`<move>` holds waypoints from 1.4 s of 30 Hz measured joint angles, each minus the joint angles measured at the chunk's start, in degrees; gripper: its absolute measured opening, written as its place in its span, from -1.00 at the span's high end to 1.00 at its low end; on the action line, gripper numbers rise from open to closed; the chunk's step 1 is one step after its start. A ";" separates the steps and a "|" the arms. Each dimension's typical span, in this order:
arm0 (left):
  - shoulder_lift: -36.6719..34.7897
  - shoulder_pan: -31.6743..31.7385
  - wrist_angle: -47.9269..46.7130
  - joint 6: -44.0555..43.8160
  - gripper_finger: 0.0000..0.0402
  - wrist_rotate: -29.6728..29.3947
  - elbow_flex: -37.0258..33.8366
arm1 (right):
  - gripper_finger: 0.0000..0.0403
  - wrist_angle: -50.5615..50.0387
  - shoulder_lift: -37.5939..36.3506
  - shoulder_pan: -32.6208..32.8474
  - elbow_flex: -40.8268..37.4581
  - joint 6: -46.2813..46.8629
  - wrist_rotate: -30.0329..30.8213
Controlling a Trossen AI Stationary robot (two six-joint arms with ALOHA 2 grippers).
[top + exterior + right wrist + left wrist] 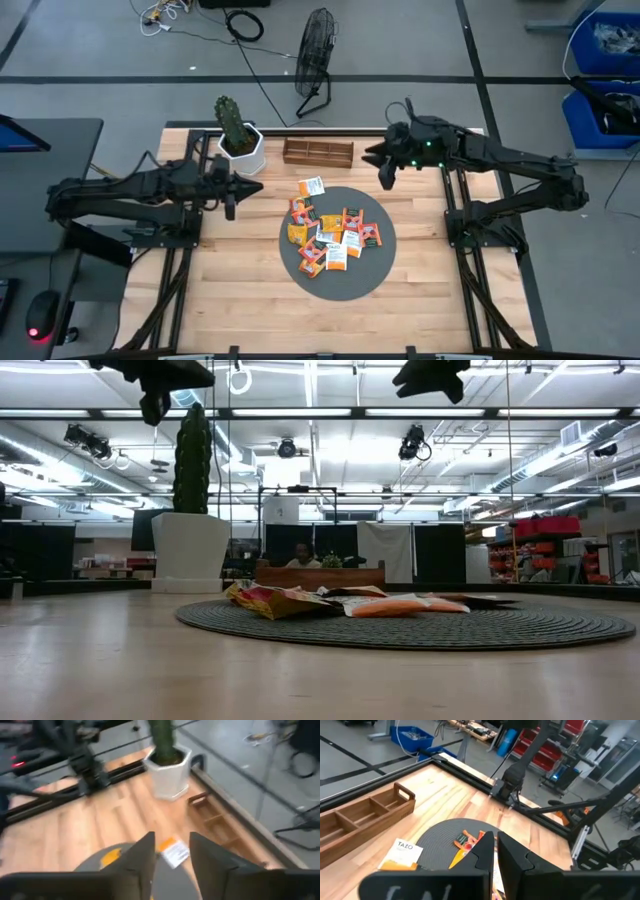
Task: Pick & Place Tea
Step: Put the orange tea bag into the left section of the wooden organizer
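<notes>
Several small orange, white and red tea sachets [330,235] lie piled on a round grey disc [375,275] at the table's middle, seen flat in the low view [340,602]. One white-and-orange sachet [312,186] lies at the disc's far rim, also seen in the left wrist view [402,855] and the right wrist view [174,852]. My left gripper [258,187] hovers left of the disc, shut and empty, its fingers [485,850] pointing toward the pile. My right gripper [372,165] hovers beyond the disc's far right rim, open and empty [172,845].
A brown wooden tray [318,152] with compartments lies along the far edge behind the disc. A cactus in a white pot [238,130] stands at the far left, close to my left gripper. Bare wood shows near and beside the disc. A person sits in the room beyond [300,558].
</notes>
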 joint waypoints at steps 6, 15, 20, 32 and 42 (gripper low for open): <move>0.20 0.01 0.17 1.10 0.87 -0.20 0.02 | 0.16 -0.35 0.20 0.04 -0.01 11.65 4.27; 0.22 0.02 0.38 3.61 0.87 -0.20 0.02 | 0.28 6.79 0.59 0.15 -0.04 11.79 1.44; 0.22 0.02 0.38 4.42 0.87 -0.20 0.01 | 0.38 3.74 0.61 0.37 -0.04 7.71 -1.02; 0.22 0.01 0.30 8.60 0.87 -0.18 0.01 | 0.31 -17.68 8.82 6.09 -0.09 -4.05 -13.92; 0.22 0.01 -0.07 9.01 0.87 -0.20 0.02 | -0.06 -26.86 24.23 11.89 -0.09 -19.50 -12.28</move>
